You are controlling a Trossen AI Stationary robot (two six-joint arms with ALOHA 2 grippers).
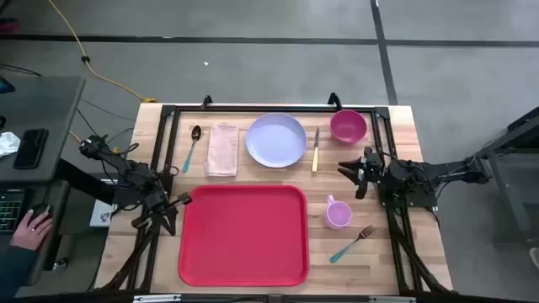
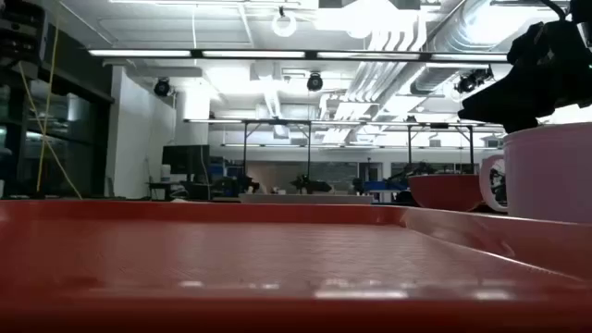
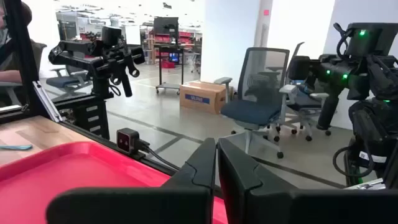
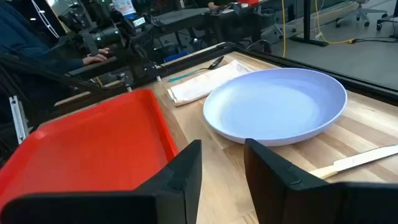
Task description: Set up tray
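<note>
Light wood table (image 1: 396, 252), grey floor around; office chairs (image 3: 258, 93) in the room beyond. One red tray (image 1: 244, 236) at the near edge, centre. One plate (image 1: 276, 139), bowl (image 1: 348, 125), cup (image 1: 338, 212), napkin (image 1: 223, 149), spoon (image 1: 193, 145), knife (image 1: 316, 150), fork (image 1: 353, 243). Left gripper (image 1: 178, 202) at the tray's left rim, fingers nearly together, holding nothing. Right gripper (image 1: 351, 172) near the bowl, narrow gap, holding nothing.

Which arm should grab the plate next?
Probably right. The right gripper hovers open near the plate, which is in its wrist view. The left gripper sits shut at the empty tray's left edge, farther away.
</note>
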